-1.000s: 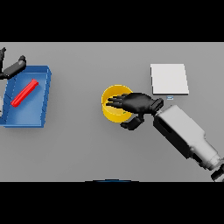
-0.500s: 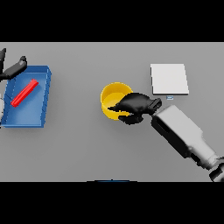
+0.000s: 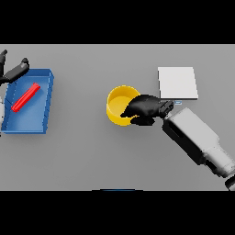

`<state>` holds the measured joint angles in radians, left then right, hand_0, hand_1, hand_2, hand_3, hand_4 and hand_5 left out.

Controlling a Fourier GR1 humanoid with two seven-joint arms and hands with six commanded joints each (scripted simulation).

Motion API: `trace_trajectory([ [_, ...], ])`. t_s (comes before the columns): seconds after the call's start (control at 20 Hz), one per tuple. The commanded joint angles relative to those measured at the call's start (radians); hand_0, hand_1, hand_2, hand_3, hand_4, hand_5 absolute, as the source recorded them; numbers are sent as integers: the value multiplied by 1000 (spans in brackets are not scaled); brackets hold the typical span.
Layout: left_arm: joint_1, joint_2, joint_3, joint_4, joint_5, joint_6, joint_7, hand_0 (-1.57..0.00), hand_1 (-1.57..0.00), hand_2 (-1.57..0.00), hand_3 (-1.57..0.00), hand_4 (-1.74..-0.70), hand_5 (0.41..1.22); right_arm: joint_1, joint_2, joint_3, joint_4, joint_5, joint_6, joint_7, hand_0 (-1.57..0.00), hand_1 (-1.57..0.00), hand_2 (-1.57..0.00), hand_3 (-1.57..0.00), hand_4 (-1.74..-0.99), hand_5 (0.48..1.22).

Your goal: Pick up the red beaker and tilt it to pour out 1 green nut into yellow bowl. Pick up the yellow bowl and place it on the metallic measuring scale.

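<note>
Yellow bowl [image 3: 120,104] sits mid-table, its right rim clasped by the right hand [image 3: 143,108] — fingers curled over the edge. Beyond to the right lies the metallic scale [image 3: 177,82], apart from the bowl. Far left, the left hand [image 3: 13,72] hovers with relaxed fingers by the blue tray [image 3: 45,102] — red beaker [image 3: 26,97] lying inside.

We see a bright yellow bowl [image 3: 120,104], plain inside and out, under the fingers of our black right hand [image 3: 143,108]. Beyond that hand's wrist lies a pale metallic-grey scale [image 3: 178,83]. Well to that hand's left sits a blue tray [image 3: 44,103] holding a red beaker [image 3: 26,97], beside our black left hand [image 3: 14,71]. The table [image 3: 87,156] is uniform grey.
</note>
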<state>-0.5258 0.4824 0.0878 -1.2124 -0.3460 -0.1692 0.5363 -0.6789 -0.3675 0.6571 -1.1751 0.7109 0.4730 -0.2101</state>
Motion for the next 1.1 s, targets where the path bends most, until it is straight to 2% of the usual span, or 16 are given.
trace_trajectory([
  [0.0, 2, 1, 1, 2, -2, 4, -1, 1, 1, 1, 1, -785, 726, -5, -4, -8, -13, -9, 9, 14, -1503, -1489, -1487, -1307, -1705, 1209],
  [0.15, 11, 10, 3, -6, -2, -1, -8, 1, 1, 1, 1, -785, 729, -6, -40, -36, -85, -60, 60, 37, -1536, -1529, -1528, -1356, -1717, 1215],
  [0.3, 5, 8, 5, -5, 2, 0, -10, 1, 1, 1, 1, -793, 737, -19, -69, -46, -111, -61, 73, 73, -1553, -1549, -1549, -1302, -1721, 1218],
  [0.4, -8, 15, 12, 3, 7, -4, -18, 1, 1, 1, 1, -798, 737, -13, -87, -51, -133, -72, 89, 87, -1560, -1546, -1556, -1361, -1724, 1218],
  [0.5, 6, 20, 12, -9, 7, -4, -28, 1, 1, 1, 1, -799, 741, -1, -102, -57, -149, -83, 93, 86, -1564, -1555, -1561, -1319, -1723, 1218],
  [0.6, 4, 14, 9, -16, 8, -4, -15, 1, 1, 1, 1, -795, 747, -14, -118, -80, -163, -88, 84, 115, -1566, -1561, -1565, -1269, -1723, 1219],
  [0.65, 2, 15, 11, -1, 4, 0, -15, 1, 1, 1, 1, -794, 748, -19, -138, -91, -165, -84, 76, 122, -1471, -1535, -1566, -1279, -1723, 1220],
  [0.9, -4, 18, 20, 4, 16, -7, -15, 1, 1, 1, 1, -799, 754, -48, -206, -125, -97, -72, 34, 128, -1538, -1559, -1569, -1406, -1726, 1221],
  [1.05, -13, 20, 17, 19, 9, -5, -19, 1, 1, 1, 1, -802, 755, -76, -221, -136, -17, -62, -3, 115, -1554, -1565, -1570, -1380, -1725, 1221],
])
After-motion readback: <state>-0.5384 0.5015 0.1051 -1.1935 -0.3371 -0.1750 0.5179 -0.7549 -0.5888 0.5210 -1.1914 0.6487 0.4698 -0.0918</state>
